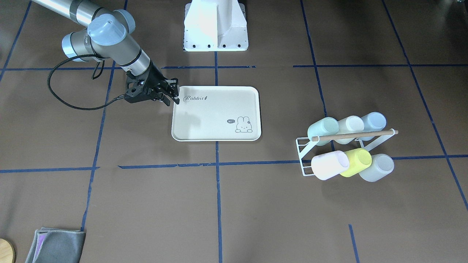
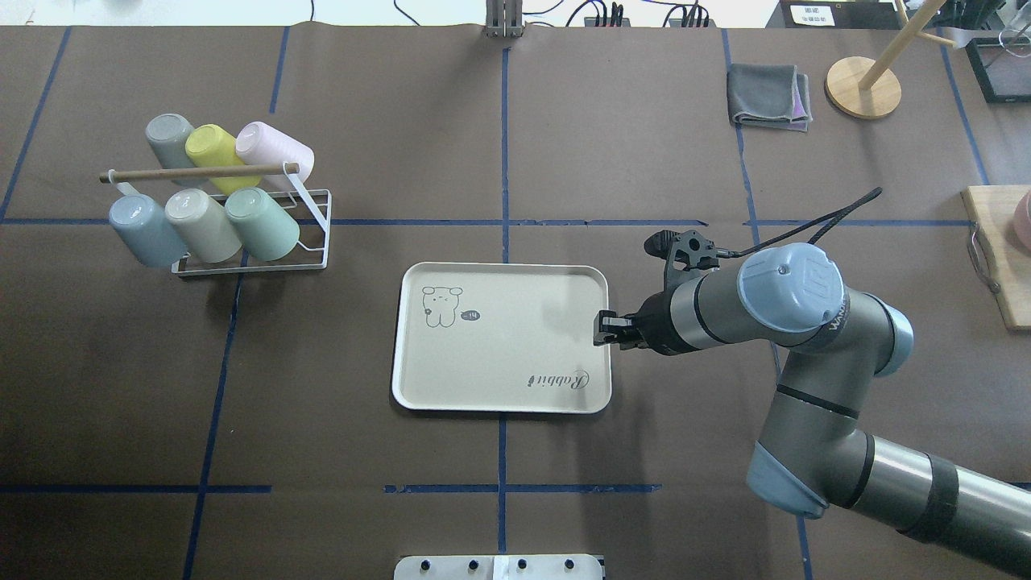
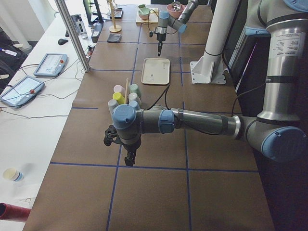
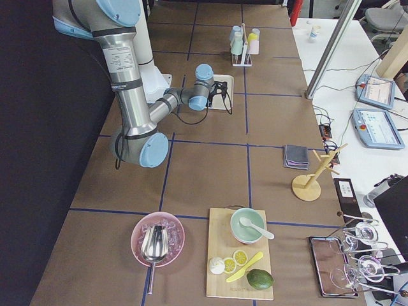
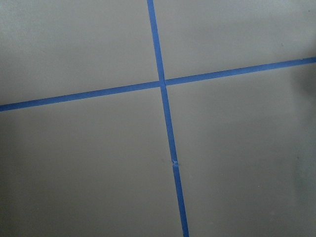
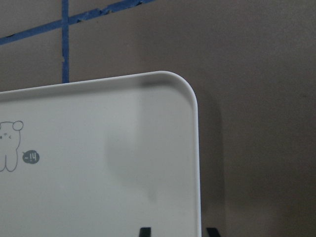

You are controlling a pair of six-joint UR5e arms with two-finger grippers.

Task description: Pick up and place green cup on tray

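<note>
The green cup (image 1: 323,130) lies on its side in a white wire rack, in the upper row beside a cream cup and a pale blue cup; it also shows in the overhead view (image 2: 262,224). The cream tray (image 1: 215,117) lies empty mid-table (image 2: 515,338). My right gripper (image 1: 172,95) hangs low at the tray's edge by the "Rabbit" script (image 2: 602,326). It is open, and its fingertips (image 6: 144,232) straddle the rim. My left gripper (image 3: 130,158) points down over bare table far from the rack; I cannot tell its state.
The rack (image 2: 310,209) also holds pink, yellow-green and grey cups under a wooden rod. A grey cloth (image 2: 768,97), a wooden stand (image 2: 862,87) and a cutting board (image 2: 995,242) lie at the far right. The robot base (image 1: 215,25) stands behind the tray.
</note>
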